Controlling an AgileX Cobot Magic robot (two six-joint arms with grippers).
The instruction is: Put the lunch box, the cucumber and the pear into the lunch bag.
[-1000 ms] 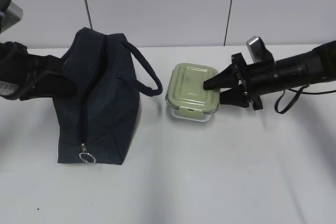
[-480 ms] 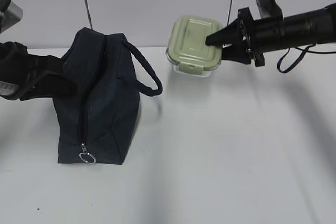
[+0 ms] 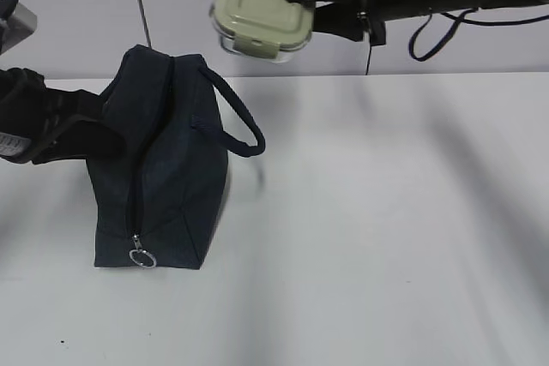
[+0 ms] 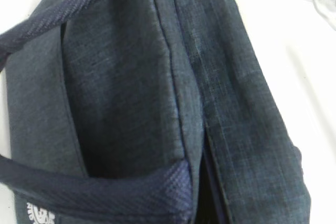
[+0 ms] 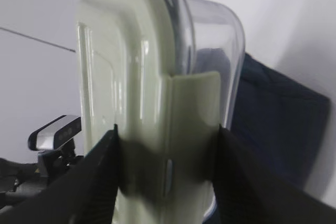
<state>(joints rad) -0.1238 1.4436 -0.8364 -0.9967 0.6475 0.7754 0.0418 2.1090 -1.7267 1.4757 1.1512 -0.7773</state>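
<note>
The right hand [image 3: 300,6] is carrying the lunch box [image 3: 262,2] high above the desk [image 3: 386,212], pinching it across lid and glass at one end, so most of the box is hanging out past the fingertips. That is the main risk: smooth glass and a glossy lid held at one edge could be slipping or pivoting in the jaws, and a drop from here would be landing on the desk's far edge or glancing off the lunch bag [image 3: 163,169].

A second risk is the bag's mouth. In the left wrist view the zipper seam is showing only a narrow dark gap, and the opening may be too tight for the box, which could be catching on the fabric or a strap handle [image 3: 236,117] and toppling the bag.

The left hand, pressed together, is in view at the bag's left side; whether it is pinching fabric cannot be told.

The box is hanging above and just right of the bag's top, leftward of the right hand.
</note>
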